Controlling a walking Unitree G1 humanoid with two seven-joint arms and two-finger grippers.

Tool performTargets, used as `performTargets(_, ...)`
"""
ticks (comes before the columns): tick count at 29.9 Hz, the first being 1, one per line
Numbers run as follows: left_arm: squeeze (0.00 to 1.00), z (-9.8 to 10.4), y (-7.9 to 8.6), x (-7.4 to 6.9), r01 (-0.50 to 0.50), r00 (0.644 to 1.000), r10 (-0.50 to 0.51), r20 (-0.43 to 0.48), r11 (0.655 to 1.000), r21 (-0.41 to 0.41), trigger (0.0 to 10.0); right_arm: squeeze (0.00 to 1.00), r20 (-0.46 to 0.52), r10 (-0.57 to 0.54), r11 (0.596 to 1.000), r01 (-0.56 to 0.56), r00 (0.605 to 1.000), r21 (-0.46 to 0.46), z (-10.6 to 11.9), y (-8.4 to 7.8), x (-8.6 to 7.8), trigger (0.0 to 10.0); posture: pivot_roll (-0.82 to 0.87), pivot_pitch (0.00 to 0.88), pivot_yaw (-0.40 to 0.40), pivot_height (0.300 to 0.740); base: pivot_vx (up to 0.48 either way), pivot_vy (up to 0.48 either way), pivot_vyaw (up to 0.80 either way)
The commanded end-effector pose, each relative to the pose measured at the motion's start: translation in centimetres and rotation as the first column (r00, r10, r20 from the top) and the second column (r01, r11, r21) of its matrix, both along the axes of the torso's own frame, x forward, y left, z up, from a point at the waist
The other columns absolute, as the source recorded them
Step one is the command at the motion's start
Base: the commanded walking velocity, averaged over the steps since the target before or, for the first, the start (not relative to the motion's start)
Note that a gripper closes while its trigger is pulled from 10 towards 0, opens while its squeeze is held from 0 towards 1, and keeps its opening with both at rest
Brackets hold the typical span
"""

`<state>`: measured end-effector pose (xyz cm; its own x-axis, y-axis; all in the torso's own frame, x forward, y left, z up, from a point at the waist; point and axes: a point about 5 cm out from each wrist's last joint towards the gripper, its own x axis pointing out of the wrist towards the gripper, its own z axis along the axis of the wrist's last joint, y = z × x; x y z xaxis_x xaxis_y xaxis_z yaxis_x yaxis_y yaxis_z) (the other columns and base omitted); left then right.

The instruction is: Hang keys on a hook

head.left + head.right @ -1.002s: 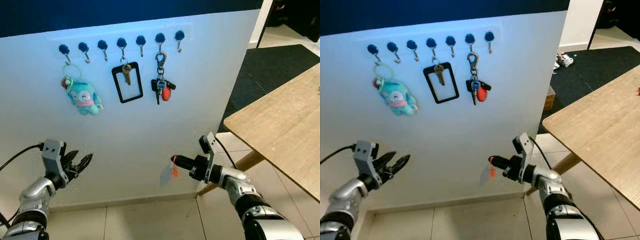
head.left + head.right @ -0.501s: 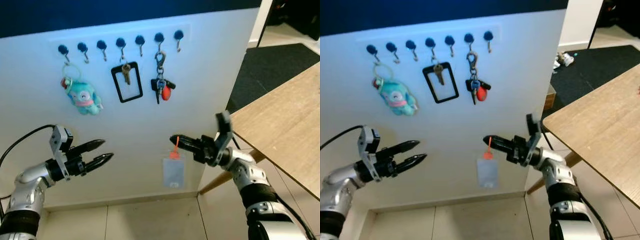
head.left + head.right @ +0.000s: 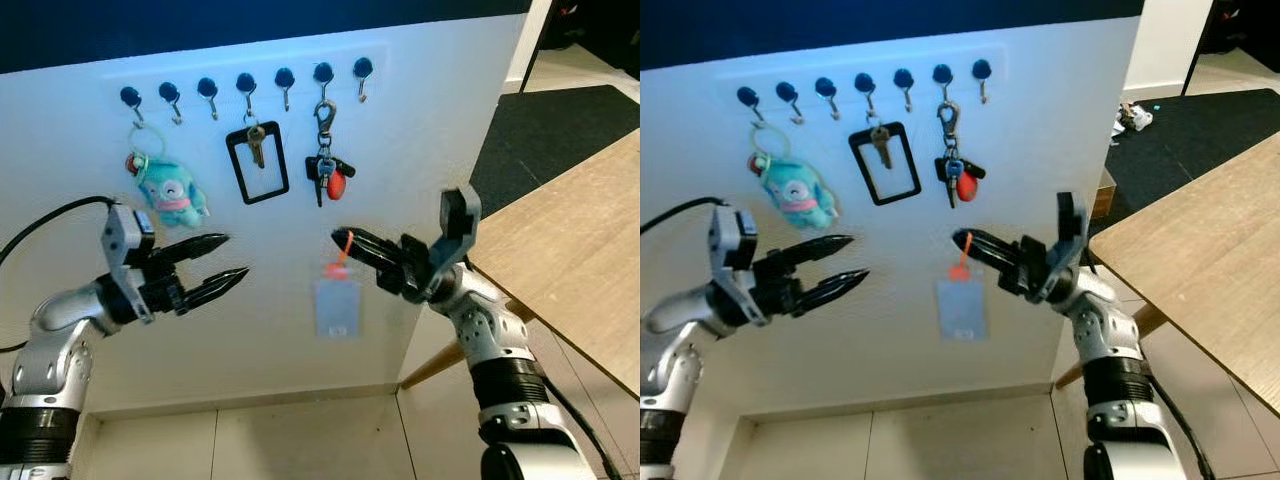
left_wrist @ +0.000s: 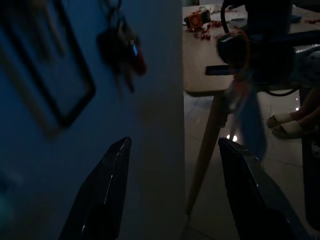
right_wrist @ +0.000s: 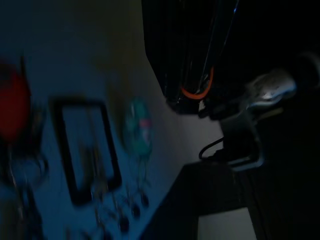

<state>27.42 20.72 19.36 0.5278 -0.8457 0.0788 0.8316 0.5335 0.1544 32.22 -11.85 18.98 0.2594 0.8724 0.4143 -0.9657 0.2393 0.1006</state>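
Observation:
A row of black-knobbed hooks (image 3: 285, 77) runs along the top of a white wall panel (image 3: 400, 150). My right gripper (image 3: 340, 238) is held out toward the panel, shut on the orange loop (image 3: 343, 256) of a key tag. The pale card (image 3: 336, 308) of that tag dangles below the fingers. The right wrist view shows the orange loop (image 5: 197, 92) pinched at the fingertips. My left gripper (image 3: 233, 257) hovers open to the left of the tag, at about the same height and pointing at it. The left wrist view shows the hanging card (image 4: 247, 117) ahead of its fingers (image 4: 105, 190).
Three hooks are taken: a teal plush keychain (image 3: 168, 195), a black frame with a key (image 3: 257, 163), and a carabiner key bunch with a red fob (image 3: 327, 178). The hook at the far right (image 3: 362, 70) is bare. A wooden table (image 3: 570, 250) stands at the right, with a dark mat (image 3: 560, 130) behind it.
Both arms have risen. The right gripper has lifted the tag from low by the wall to mid-panel height, where the card hangs straight. The left gripper has swung up to point at it.

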Motion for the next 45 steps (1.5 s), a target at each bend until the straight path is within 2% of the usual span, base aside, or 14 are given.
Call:
performTargets(1, 0.00, 0.0, -0.7, -0.1, -0.001, 1.000, 0.001, -0.019, 1.000, -0.012, 10.0, 0.00, 0.041, -0.044, 0.999, 0.045, 0.998, -0.021, 0.8, 0.4, 0.2, 10.0, -0.06, 0.054, 0.066, 0.740, 0.000, 0.000, 0.00)
performTargets(3, 0.00, 0.3, -1.1, -0.2, -0.007, 1.000, 0.007, -0.015, 1.000, -0.021, 10.0, 0.00, 0.057, -0.064, 0.998, 0.065, 0.996, -0.023, 1.2, 0.6, 0.4, 10.0, -0.05, 0.054, 0.065, 0.740, 0.000, 0.000, 0.00)
performTargets(6, 0.00, 1.3, -2.8, -0.6, 0.000, 1.000, -0.002, -0.026, 0.995, -0.097, 10.0, 0.00, 0.088, -0.107, 0.994, 0.109, 0.990, -0.021, 2.0, 1.1, 0.6, 10.0, -0.05, 0.054, 0.065, 0.740, 0.000, 0.000, 0.00)
performTargets(10, 0.00, 2.2, -4.0, -1.3, 0.008, 1.000, -0.013, -0.028, 0.989, -0.145, 10.0, 0.00, 0.090, -0.121, 0.992, 0.123, 0.989, -0.019, 2.1, 1.3, 0.6, 10.0, -0.05, 0.059, 0.065, 0.740, 0.000, 0.000, 0.00)
performTargets(18, 0.00, 2.3, -4.4, -2.0, 0.040, 0.996, -0.055, -0.069, 0.978, -0.204, 10.0, 0.00, 0.081, -0.063, 0.998, 0.064, 0.995, -0.001, 2.1, 1.6, -0.1, 10.0, -0.04, 0.065, 0.066, 0.740, 0.000, 0.000, 0.00)
performTargets(20, 0.00, 1.6, -4.5, -2.1, 0.051, 0.990, -0.082, -0.116, 0.968, -0.245, 10.0, 0.00, 0.087, 0.024, 0.998, -0.028, 0.996, 0.048, 2.7, 1.7, -1.0, 10.0, -0.04, 0.067, 0.066, 0.740, 0.000, 0.000, 0.00)
performTargets(25, 0.00, 0.9, -4.8, -2.0, 0.030, 0.983, -0.074, -0.167, 0.968, -0.249, 10.0, 0.00, 0.098, 0.079, 0.993, -0.087, 0.992, 0.084, 3.3, 1.8, -1.6, 10.0, -0.04, 0.068, 0.066, 0.740, 0.000, 0.000, 0.00)
performTargets(27, 0.00, 0.5, -5.7, -1.9, 0.033, 0.976, -0.086, -0.201, 0.967, -0.254, 10.0, 0.00, 0.110, 0.112, 0.987, -0.123, 0.988, 0.101, 3.7, 1.9, -2.0, 10.0, -0.04, 0.067, 0.068, 0.740, 0.000, 0.000, 0.00)
performTargets(37, 0.00, 0.6, -6.4, -2.1, 0.068, 0.967, -0.133, -0.216, 0.956, -0.285, 10.0, 0.00, 0.113, 0.148, 0.983, -0.159, 0.983, 0.093, 3.8, 2.4, -2.7, 10.0, -0.04, 0.070, 0.078, 0.740, 0.000, 0.000, 0.00)
performTargets(40, 0.00, 1.1, -6.6, -2.3, 0.095, 0.966, -0.166, -0.198, 0.941, -0.325, 10.0, 0.00, 0.103, 0.155, 0.984, -0.163, 0.983, 0.076, 3.5, 2.5, -2.9, 10.0, -0.04, 0.070, 0.078, 0.740, 0.000, 0.000, 0.00)
performTargets(45, 0.00, 1.4, -6.7, -2.5, 0.111, 0.965, -0.182, -0.188, 0.936, -0.334, 10.0, 0.00, 0.089, 0.143, 0.988, -0.147, 0.986, 0.046, 3.1, 2.8, -2.9, 10.0, -0.04, 0.070, 0.079, 0.740, 0.000, 0.000, 0.00)
